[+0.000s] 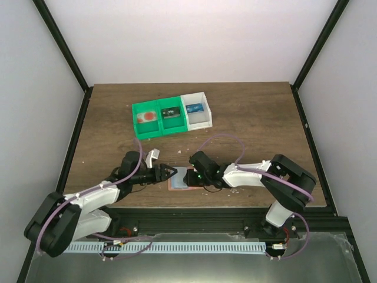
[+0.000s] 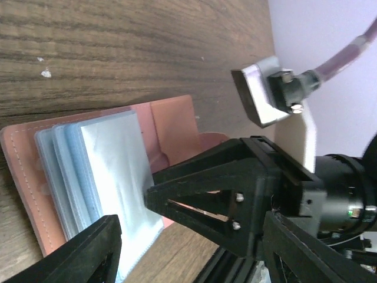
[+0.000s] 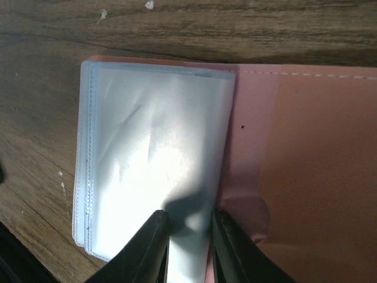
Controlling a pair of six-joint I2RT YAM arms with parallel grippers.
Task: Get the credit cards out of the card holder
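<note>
A dark wood-grain counter point(image 1: 253, 118) is seen, closed in by white walls point(image 1: 194, 35) and a black frame.

The right tool point(image 3: 188, 215) is set down on the near middle of the counter. Its fingers point(image 3: 147, 247) are drawn close together, with only a narrow gap left. A strip of the clear plastic sleeves point(image 3: 153, 147) is seen in that gap. Whether the strip is actually pinched cannot be told.

The sleeves are stacked and fanned slightly. They belong to the card holder point(image 3: 312, 153), which is laid open and flat on the counter with its salmon-pink face turned up. It lies close to the near edge, between the two arms.

The left tool point(image 1: 168, 173) is held just beside the card holder, on the side opposite the right tool and pointed towards it. Its fingers point(image 2: 88, 253) are spread wide apart and nothing is gripped by them. In the left wrist view they are seen on either side of the right tool's tip.

Well apart from all this, a row of bins is placed at the far side of the counter. Of the credit cards, the blue card point(image 1: 195, 109) is found in the white bin point(image 1: 203, 122). The dark card point(image 1: 171, 112) is found in the nearer of the two green bins point(image 1: 162, 131). A reddish item point(image 1: 147, 117) is held in the other.
</note>
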